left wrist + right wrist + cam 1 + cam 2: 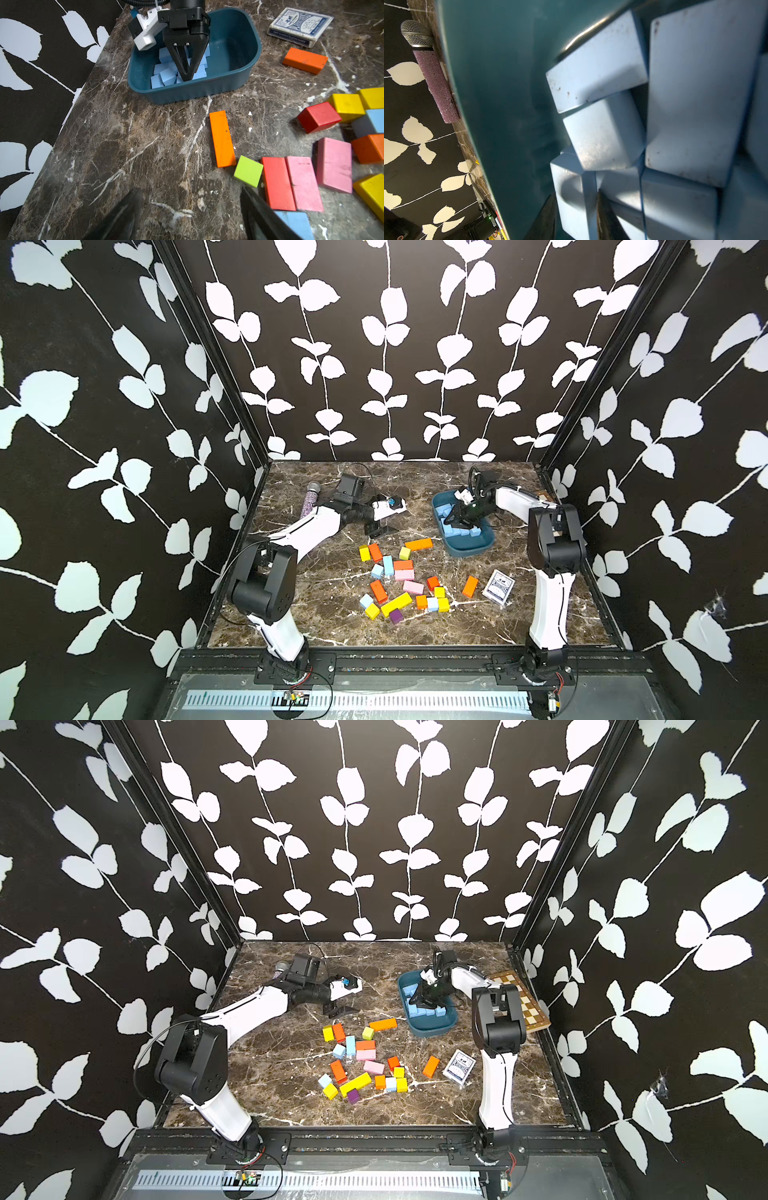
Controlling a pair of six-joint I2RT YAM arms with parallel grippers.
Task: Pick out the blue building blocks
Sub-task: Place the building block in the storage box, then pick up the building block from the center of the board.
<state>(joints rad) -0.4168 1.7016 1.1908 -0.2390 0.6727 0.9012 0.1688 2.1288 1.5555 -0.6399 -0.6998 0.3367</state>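
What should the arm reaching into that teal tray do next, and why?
Probably lift the right arm's jaws straight up, out of the teal tray. They sit low among the blue blocks piled there, while loose blue blocks lie out on the table. Clearing the tray's rim likely comes before reaching for another one.

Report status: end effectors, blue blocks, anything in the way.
Left end effector open, empty. Right end effector low in tray among blue blocks, grip unclear. Four more in mixed pile, crowded by other colours.
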